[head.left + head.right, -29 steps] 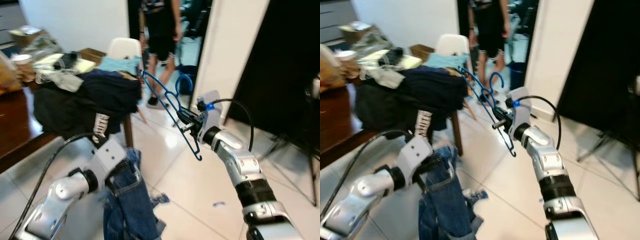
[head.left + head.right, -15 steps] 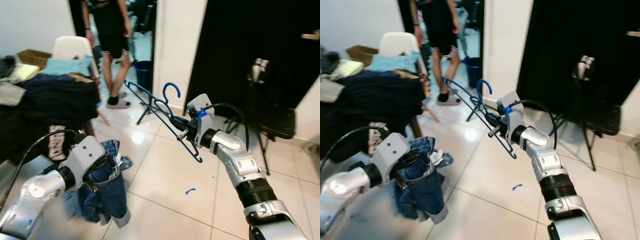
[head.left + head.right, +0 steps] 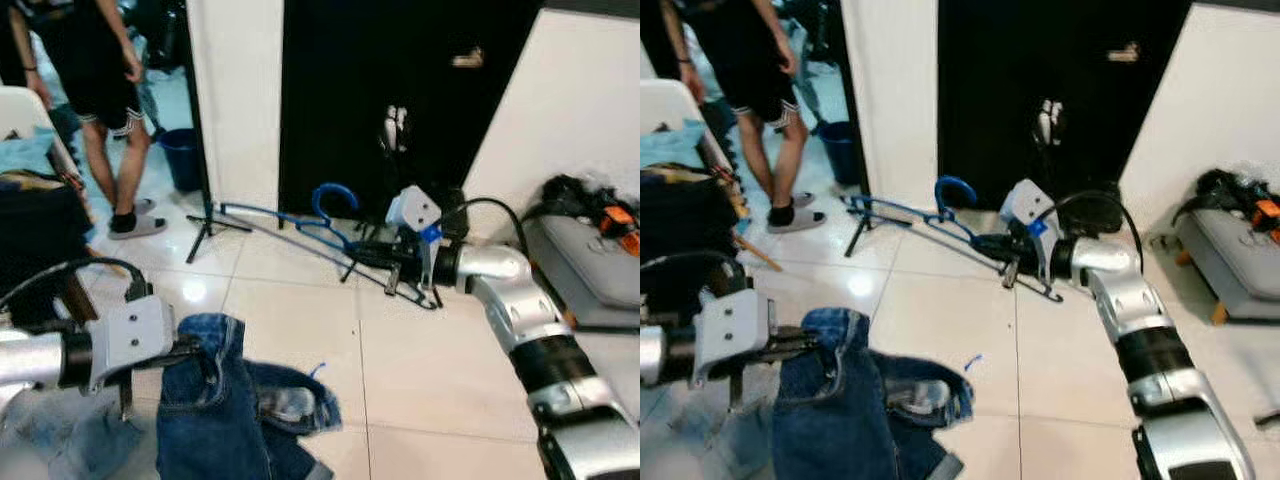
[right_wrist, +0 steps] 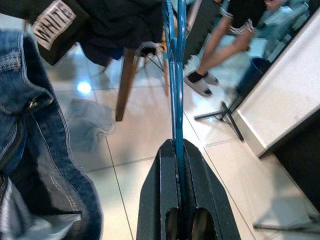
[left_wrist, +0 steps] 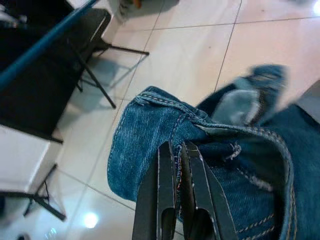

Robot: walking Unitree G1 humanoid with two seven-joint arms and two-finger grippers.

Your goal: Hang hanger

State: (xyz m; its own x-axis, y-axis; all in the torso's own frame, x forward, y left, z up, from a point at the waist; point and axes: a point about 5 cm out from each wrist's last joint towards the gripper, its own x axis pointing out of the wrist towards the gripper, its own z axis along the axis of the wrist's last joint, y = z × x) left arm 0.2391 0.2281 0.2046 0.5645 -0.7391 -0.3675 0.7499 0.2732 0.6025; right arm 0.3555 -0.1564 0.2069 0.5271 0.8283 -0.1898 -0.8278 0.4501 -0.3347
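Observation:
A blue plastic hanger (image 3: pixel 300 220) is held out in front of me over the tiled floor, its hook (image 3: pixel 325 193) turned up. My right gripper (image 3: pixel 375 257) is shut on its sloping arm beside the hook, and the right wrist view shows the blue bars (image 4: pixel 174 75) pinched between the black fingers (image 4: pixel 162 190). A pair of blue jeans (image 3: pixel 235 410) hangs low on my left. My left gripper (image 3: pixel 185 350) is shut on the waistband, where denim (image 5: pixel 200 145) sits between its fingers (image 5: pixel 167 200).
A person (image 3: pixel 95 90) in black shorts stands at the far left by a blue bucket (image 3: pixel 183 158). A dark doorway (image 3: pixel 390 100) lies ahead beside a white wall (image 3: pixel 235 90). A grey footstool (image 3: pixel 590 265) rests at the right. Black tripod legs (image 3: pixel 215 225) stand on the tiles.
The camera has swung right: the clothes-heaped table and chair have slid off to the left and the dark doorway now lies ahead. Both grippers keep their holds.

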